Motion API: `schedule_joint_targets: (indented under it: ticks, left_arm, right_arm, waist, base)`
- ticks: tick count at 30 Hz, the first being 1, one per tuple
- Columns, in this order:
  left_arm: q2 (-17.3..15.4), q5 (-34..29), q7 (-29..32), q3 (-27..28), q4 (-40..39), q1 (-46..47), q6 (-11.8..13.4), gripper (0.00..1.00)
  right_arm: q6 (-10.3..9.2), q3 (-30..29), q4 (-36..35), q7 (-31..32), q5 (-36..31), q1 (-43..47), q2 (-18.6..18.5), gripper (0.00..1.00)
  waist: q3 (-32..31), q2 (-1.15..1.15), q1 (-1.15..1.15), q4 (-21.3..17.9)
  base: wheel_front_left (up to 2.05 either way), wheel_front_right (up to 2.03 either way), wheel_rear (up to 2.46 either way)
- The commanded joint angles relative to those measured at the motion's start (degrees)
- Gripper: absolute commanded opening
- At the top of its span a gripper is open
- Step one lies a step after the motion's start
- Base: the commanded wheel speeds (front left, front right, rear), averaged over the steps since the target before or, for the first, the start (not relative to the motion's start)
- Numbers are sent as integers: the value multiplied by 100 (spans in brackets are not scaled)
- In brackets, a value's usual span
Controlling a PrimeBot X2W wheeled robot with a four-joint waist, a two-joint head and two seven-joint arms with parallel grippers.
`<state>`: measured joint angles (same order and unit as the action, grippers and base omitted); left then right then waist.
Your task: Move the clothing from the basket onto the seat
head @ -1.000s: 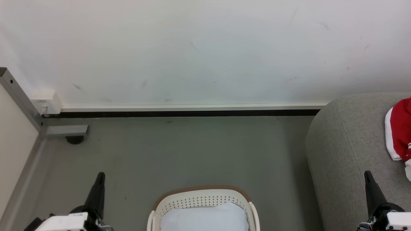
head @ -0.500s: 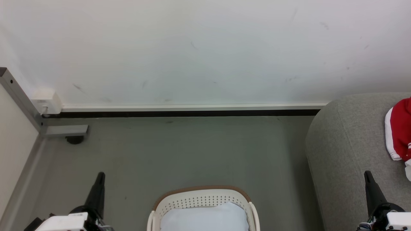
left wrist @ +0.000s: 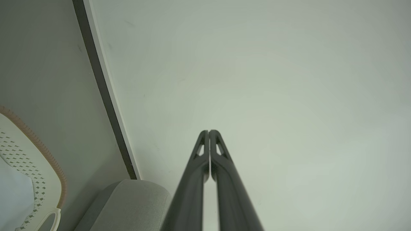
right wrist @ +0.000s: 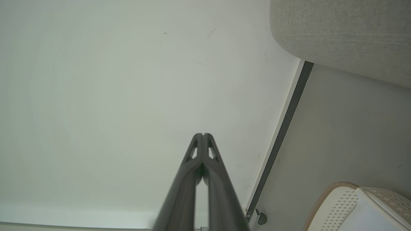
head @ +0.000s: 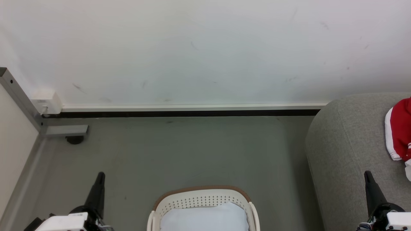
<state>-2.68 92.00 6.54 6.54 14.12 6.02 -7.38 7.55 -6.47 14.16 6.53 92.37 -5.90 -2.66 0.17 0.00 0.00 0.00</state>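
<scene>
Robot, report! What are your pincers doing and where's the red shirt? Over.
Left pincer and right pincer shut, empty. Red clothing on the seat. Cushion in the basket. Nothing blocking.

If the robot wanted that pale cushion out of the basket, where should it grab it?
Probably pinch the cushion at its rounded far edge, coming from straight above: the perforated walls of the basket hem in its sides, leaving only its soft top face open.

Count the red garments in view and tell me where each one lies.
1. The clothing lies on the seat, cut off by the head view's right edge. Others may hide under the cushion in the basket.
</scene>
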Motion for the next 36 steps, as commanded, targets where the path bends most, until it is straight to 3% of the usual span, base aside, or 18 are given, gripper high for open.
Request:
schedule_joint_targets:
  ticks: [1, 36]
  left_arm:
    - [-39, 78, 19, 10, -18, 53, -24, 0]
    - [-39, 78, 19, 10, -17, 53, -24, 0]
  right_arm:
    - [-11, -19, -27, 19, 10, -73, -41, 0]
    - [-12, -19, -27, 19, 10, -73, -41, 0]
  waist:
    - [0, 0, 0, 0]
    - [0, 0, 0, 0]
  base:
    - [0, 0, 0]
    - [0, 0, 0]
